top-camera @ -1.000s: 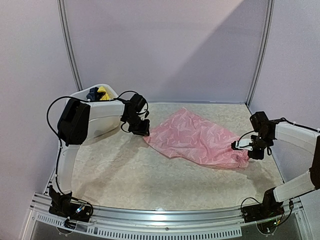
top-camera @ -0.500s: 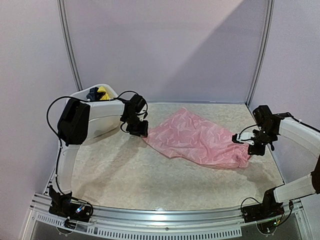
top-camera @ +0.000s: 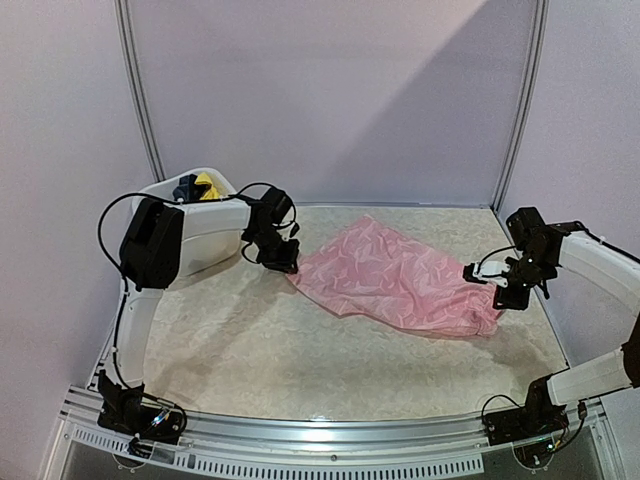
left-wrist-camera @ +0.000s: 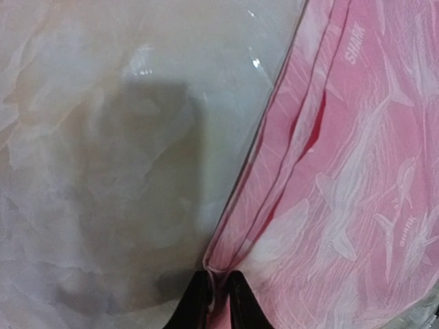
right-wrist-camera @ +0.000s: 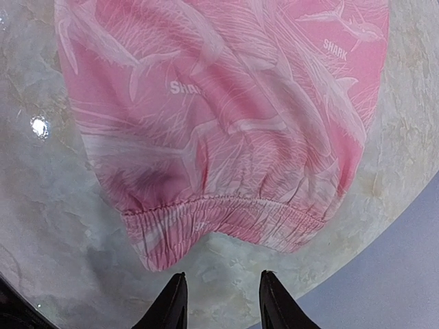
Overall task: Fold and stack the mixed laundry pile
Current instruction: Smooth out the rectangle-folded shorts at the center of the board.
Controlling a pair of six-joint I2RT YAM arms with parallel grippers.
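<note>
Thin pink shark-print garment (top-camera: 400, 280) lies spread flat on the pale marble-look table (top-camera: 250, 340), to the right of the white plastic tub (top-camera: 212, 256). Its nearest corner is just beside the tub. Its gathered elastic hem (right-wrist-camera: 219, 223) is at the end farthest from the tub. Wrist views show white sharks & "SHARK" lettering across the fabric.

L gripper (top-camera: 280, 258) sits between tub & garment. Its jaws are nearly closed, pinching a bunched corner of the pink cloth between the black fingers (left-wrist-camera: 197, 305). Creases fan out from the pinch.

R gripper (top-camera: 505, 293) is well apart from the tub, just past the hem end. Its jaws are part open w/ nothing between them. Its two dark fingertips (right-wrist-camera: 173, 301) are over bare table just off the hem, apparently not touching cloth.

Inside the tub, at its far end, a small navy piece (top-camera: 186, 187) & a yellow piece (top-camera: 207, 186) poke above the rim. They are prob. more laundry, but too small to tell any detail.
</note>
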